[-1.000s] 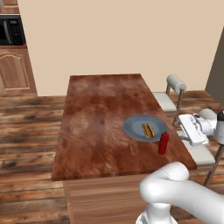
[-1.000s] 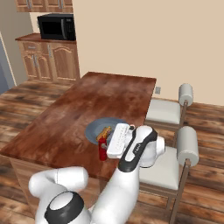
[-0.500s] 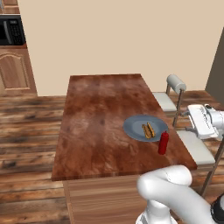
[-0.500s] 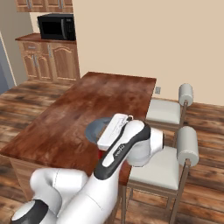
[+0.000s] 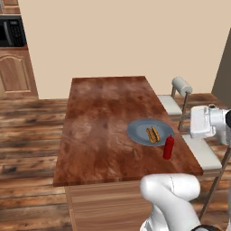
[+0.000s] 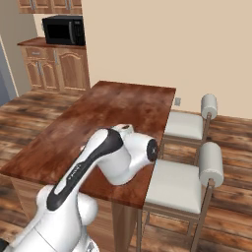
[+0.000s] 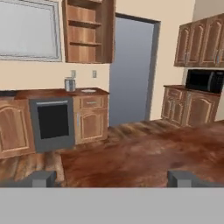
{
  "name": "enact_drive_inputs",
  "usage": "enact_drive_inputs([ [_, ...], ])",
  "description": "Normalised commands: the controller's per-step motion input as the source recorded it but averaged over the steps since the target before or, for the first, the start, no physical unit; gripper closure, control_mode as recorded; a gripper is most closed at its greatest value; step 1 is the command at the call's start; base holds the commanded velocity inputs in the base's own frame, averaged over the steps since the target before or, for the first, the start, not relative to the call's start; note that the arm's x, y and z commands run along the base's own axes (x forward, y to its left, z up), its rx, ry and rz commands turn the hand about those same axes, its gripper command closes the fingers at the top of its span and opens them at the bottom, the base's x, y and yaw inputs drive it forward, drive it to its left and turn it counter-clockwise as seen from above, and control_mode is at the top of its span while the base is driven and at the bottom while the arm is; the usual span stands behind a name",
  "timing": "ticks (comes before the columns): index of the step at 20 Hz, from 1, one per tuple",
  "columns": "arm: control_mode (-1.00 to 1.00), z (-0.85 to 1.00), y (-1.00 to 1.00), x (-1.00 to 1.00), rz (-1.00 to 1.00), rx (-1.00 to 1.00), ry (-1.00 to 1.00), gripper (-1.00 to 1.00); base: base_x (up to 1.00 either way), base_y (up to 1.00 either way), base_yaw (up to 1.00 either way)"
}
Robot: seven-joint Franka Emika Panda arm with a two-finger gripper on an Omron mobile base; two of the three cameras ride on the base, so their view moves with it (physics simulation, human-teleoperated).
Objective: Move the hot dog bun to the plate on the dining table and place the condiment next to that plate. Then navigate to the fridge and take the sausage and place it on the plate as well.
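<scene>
The blue-grey plate point(image 5: 140, 131) lies near the right edge of the dining table point(image 5: 103, 117), with the hot dog bun point(image 5: 153, 134) on it. Just beside the plate's near rim the red condiment bottle point(image 5: 168, 147) stands upright. My white hand point(image 5: 201, 122) hovers above the table top near its right edge, apart from both. My gripper point(image 7: 111, 179) is open, its fingertips point(image 7: 40, 178) far apart with nothing between them, looking across the table top point(image 7: 144, 162) toward the kitchen. In the right base view my arm point(image 6: 115, 157) covers the plate. The sausage is out of view.
Two white stools point(image 6: 183, 125) point(image 6: 178, 184) stand along the table's right side. Wooden cabinets with a microwave point(image 6: 62, 29) line the far wall. An oven point(image 7: 52, 120) sits in a counter, beside a tall grey panel point(image 7: 131, 72).
My hand has lifted slightly and turned near the table's right edge, and the arm now hides the plate in the right base view. Bun, bottle and plate have stayed put.
</scene>
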Motion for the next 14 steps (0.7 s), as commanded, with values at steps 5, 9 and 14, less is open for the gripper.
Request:
enact_drive_inputs([
  [5,-1.0,0.0,0.89,0.0,-0.37,-0.19,0.22,-1.0,0.0,0.0,0.0],
  [9,-1.0,0.0,0.74,-0.1,-0.44,-0.14,0.19,-1.0,0.0,0.0,0.0],
  [14,-1.0,-0.01,0.38,-0.26,-0.44,-0.04,0.13,-1.0,0.0,0.0,0.0],
])
